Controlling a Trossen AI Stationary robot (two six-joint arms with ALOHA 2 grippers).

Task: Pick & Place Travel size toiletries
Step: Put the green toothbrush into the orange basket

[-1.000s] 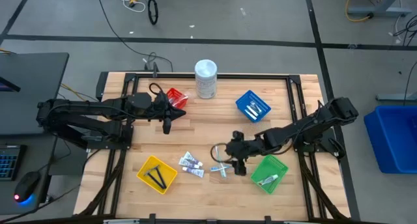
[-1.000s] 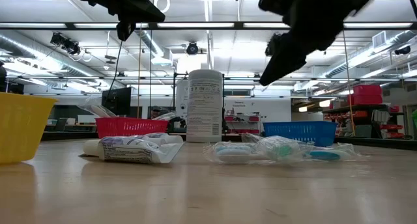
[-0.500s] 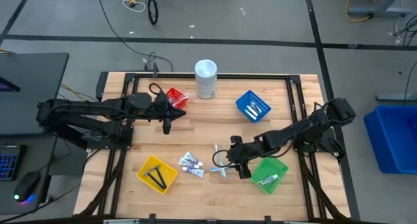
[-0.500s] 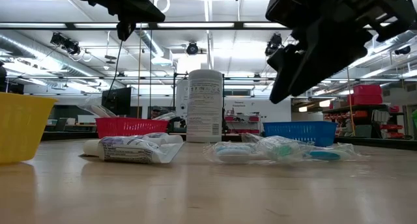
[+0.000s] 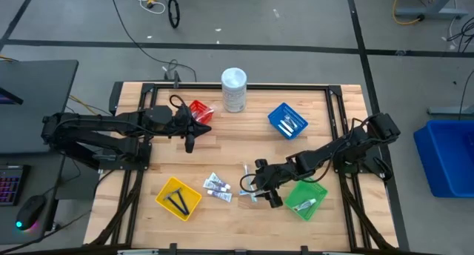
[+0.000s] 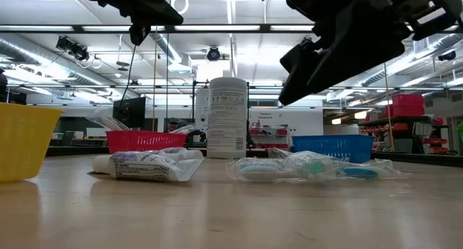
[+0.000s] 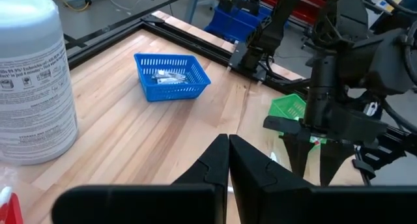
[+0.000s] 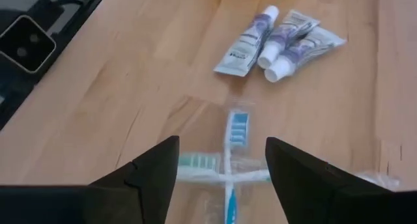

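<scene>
Pale-blue and white wrapped toothbrushes [image 5: 250, 190] lie crossed on the wooden desk [image 5: 237, 133] in the lower middle of the high view, with a cluster of small white tubes [image 5: 217, 185] just to their left. The right tool [image 5: 254, 189] hangs right above the crossed toothbrushes, its fingers [image 8: 148, 170] spread apart with nothing between them; the right wrist view looks straight down past them onto the toothbrushes [image 8: 233, 160] and, farther off, the three tubes [image 8: 277, 38]. In the low view both groups rest on the desk surface, tubes [image 6: 148, 164] left of centre and toothbrushes [image 6: 311, 166] right of centre. A green basket [image 5: 305, 197] beside the right tool holds a pale item, a yellow basket [image 5: 178, 198] at lower left holds thin black pieces, and a blue basket [image 5: 287, 120] at upper right holds pale packets. A red basket [image 5: 200, 110] sits near a tall white container [image 5: 234, 90] at the top edge. The left tool [image 5: 189, 144] waits in the air below the red basket, its fingers [image 7: 228, 165] pressed together and holding nothing.
</scene>
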